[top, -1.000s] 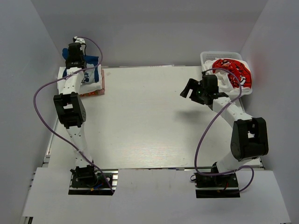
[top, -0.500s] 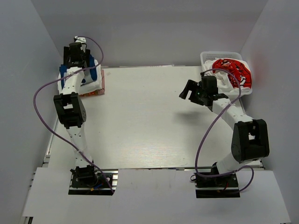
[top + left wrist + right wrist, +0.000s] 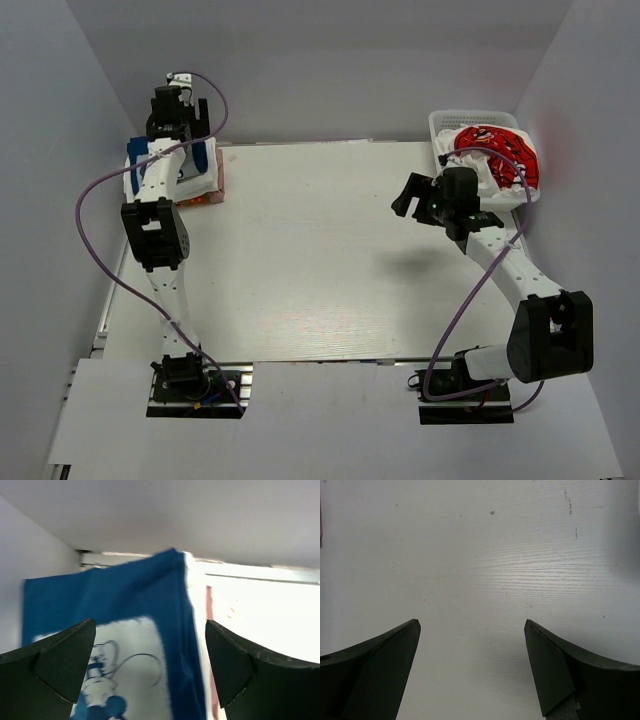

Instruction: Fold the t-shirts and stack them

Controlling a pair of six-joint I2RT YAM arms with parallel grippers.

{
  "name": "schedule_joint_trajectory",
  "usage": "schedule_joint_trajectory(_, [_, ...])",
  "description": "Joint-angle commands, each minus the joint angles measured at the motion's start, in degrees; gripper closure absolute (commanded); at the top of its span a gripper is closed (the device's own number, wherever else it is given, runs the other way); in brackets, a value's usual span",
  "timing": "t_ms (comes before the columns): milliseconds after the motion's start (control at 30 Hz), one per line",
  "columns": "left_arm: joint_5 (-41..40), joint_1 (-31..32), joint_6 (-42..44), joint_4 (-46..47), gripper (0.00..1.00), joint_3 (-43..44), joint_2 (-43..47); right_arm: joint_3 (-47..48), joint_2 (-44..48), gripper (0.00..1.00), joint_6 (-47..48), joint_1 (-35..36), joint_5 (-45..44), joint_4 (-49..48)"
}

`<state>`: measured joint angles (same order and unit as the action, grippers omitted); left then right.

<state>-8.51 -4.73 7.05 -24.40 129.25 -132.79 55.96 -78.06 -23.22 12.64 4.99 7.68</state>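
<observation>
Lying folded at the far-left corner of the worktop, the navy blue cloth t-shirt shows its white round print face up, with a blue cartoon figure on the print. It tops a small stack: folded white cloth shows beneath it, and a thin reddish strip runs along the stack's right edge; what that strip is cannot be told. The left claw hangs over the shirt's far end, fingers spread wide with nothing between them.

Across the worktop, at the far-right corner, a white plastic lattice basket holds a crumpled red cloth t-shirt with white lettering, and white cloth is bunched against it. How many white shirts that makes cannot be told. The right claw hovers just left of the basket, over bare surface, its fingers also wide apart and holding nothing.

Between stack and basket stretches the pale, wood-grained worktop, marked by a few small dark specks in the right wrist view. Plain grey-white walls close it in on three sides.

Counted: two arms, two claws, two purple cables, one basket, one blue shirt, one red shirt
</observation>
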Motion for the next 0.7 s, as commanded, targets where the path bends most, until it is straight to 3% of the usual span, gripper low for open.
schedule_joint_trajectory(0, [7.53, 0.16, -1.69, 0.67, 0.0, -1.54, -0.45, -0.68, 1.25, 0.1, 1.78, -0.25, -2.79, 0.84])
schedule_joint_trajectory(233, [21.95, 2.53, -1.16, 4.8, 0.0, -4.18, -3.08, 0.54, -2.35, 0.1, 1.16, -0.17, -2.71, 1.19])
schedule_joint_trajectory(433, [21.18, 3.77, -2.21, 4.28, 0.01, -3.39, -8.18, 1.08, -4.03, 0.1, 0.72, -0.16, -2.36, 1.9])
schedule_joint_trajectory(667, [21.25, 3.77, -3.44, 4.28, 0.04, -5.68, -8.18, 0.81, -3.06, 0.1, 1.6, -0.16, -2.97, 2.07])
